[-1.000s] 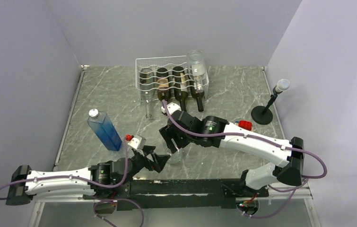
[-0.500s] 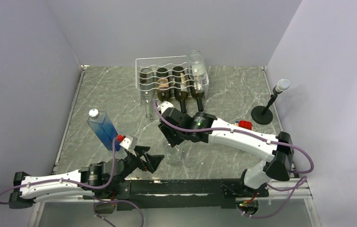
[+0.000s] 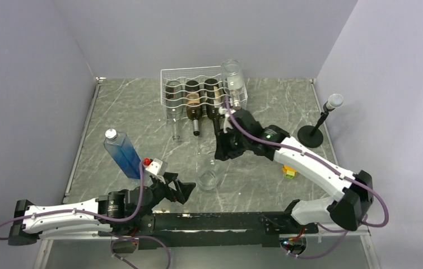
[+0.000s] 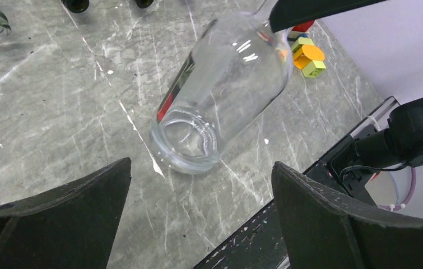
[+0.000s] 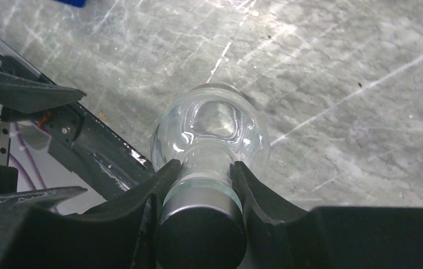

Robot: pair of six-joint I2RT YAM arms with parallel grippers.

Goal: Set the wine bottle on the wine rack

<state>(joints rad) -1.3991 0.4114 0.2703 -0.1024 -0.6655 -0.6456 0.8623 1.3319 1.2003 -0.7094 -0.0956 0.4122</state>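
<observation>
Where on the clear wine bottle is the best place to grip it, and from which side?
Probably the neck, just below the dark cap, coming in from the cap end with a finger on each side. The clear wine bottle has a wide, smooth, rounded body, while its neck is slim enough for the jaws. The right gripper is shut on it there.

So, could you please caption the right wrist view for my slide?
Right gripper clamps the clear wine bottle by its neck over the marble table.
</observation>
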